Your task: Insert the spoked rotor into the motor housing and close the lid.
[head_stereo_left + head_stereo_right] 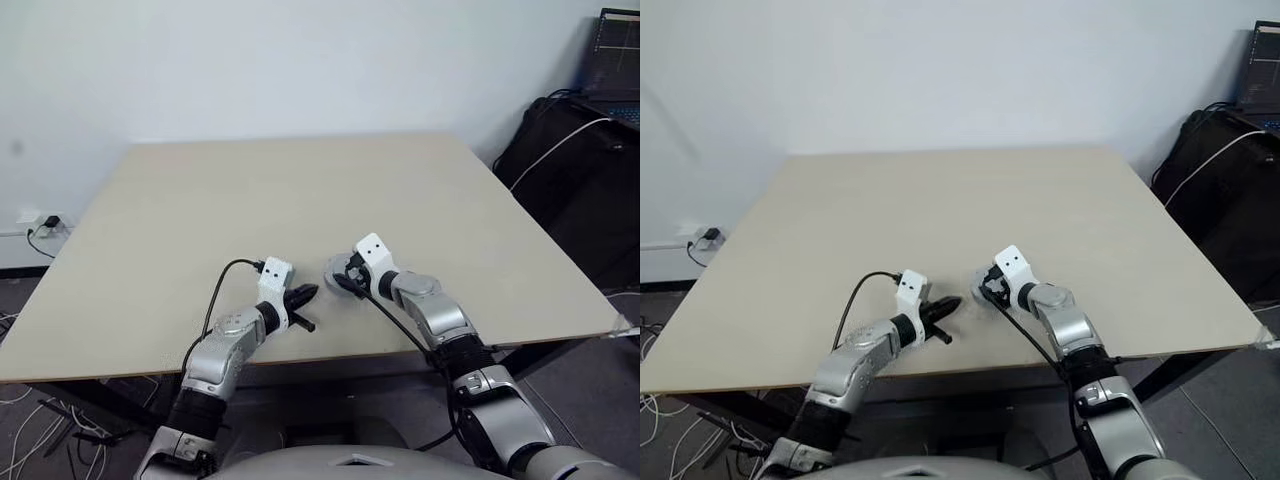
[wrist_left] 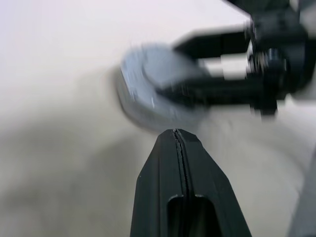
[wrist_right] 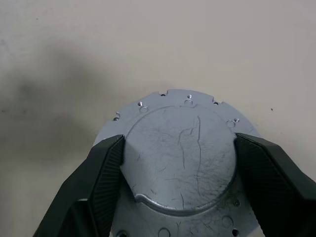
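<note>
The lid (image 3: 180, 163), a round silver-grey disc with its smooth scratched face up and small holes around its flange, sits near the table's front edge, right of centre. My right gripper (image 3: 178, 139) is shut on it, with one black finger on each side of the raised round middle. In the left wrist view, the lid (image 2: 148, 79) shows between those fingers, close over the tabletop. My left gripper (image 1: 308, 293) is shut and empty, its tip pointing at the lid from a short way to the left. The spoked rotor and the motor housing are hidden or out of view.
The beige table (image 1: 300, 190) reaches back to a white wall. A black bag (image 1: 575, 170) with a white cable and a laptop (image 1: 612, 60) stand off the table's right side. A wall socket (image 1: 40, 222) and loose cables are at the lower left.
</note>
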You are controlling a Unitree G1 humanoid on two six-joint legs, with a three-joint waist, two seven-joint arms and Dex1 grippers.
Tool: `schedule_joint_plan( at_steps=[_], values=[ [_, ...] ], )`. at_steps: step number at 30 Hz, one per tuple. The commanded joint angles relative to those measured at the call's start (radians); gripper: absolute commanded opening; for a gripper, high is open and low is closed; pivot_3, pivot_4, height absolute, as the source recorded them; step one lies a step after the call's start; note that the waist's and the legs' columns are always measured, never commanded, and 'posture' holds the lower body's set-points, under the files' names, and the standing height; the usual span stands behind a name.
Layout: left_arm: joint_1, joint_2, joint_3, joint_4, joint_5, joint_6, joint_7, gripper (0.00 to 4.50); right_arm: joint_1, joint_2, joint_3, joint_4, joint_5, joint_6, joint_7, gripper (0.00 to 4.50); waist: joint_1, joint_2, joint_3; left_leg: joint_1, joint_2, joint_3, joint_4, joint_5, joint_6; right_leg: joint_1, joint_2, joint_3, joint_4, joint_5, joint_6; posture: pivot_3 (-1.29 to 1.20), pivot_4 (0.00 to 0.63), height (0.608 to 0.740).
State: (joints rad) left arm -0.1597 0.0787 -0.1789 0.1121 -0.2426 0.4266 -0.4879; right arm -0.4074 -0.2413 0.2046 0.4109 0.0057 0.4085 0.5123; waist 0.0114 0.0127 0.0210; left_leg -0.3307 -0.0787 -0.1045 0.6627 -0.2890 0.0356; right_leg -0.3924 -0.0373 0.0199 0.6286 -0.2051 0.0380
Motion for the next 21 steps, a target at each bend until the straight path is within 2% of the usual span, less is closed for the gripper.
schedule_joint_plan(
  at_steps=[1,11,21],
  values=[
    [-0.088,-0.011,0.035,0.077,0.015,-0.060,0.018,0.00,0.011,-0.017,0.010,0.014,-0.029,0.040,-0.009,3.18,0.000,0.000,0.000,0.000,0.000,0.000,0.000,0.000,0.000,0.000,0.000,0.000,0.000,0.000,0.000,0.00,0.000,0.740],
    [-0.334,-0.058,0.077,0.402,-0.008,-0.004,-0.036,0.00,0.020,-0.015,0.007,-0.011,-0.027,0.054,-0.015,3.18,-0.001,-0.001,0.000,-0.002,0.000,0.000,-0.001,0.000,0.000,0.000,0.002,-0.001,0.000,0.002,0.004,0.00,0.000,0.740],
    [-0.466,-0.082,0.086,0.613,0.023,0.006,-0.036,0.00,0.036,-0.020,0.003,-0.042,-0.024,0.063,-0.019,3.18,-0.002,-0.001,0.000,-0.010,0.000,0.000,-0.001,0.000,0.000,-0.005,0.001,-0.001,-0.001,0.003,0.004,0.00,0.000,0.740]
  ],
)
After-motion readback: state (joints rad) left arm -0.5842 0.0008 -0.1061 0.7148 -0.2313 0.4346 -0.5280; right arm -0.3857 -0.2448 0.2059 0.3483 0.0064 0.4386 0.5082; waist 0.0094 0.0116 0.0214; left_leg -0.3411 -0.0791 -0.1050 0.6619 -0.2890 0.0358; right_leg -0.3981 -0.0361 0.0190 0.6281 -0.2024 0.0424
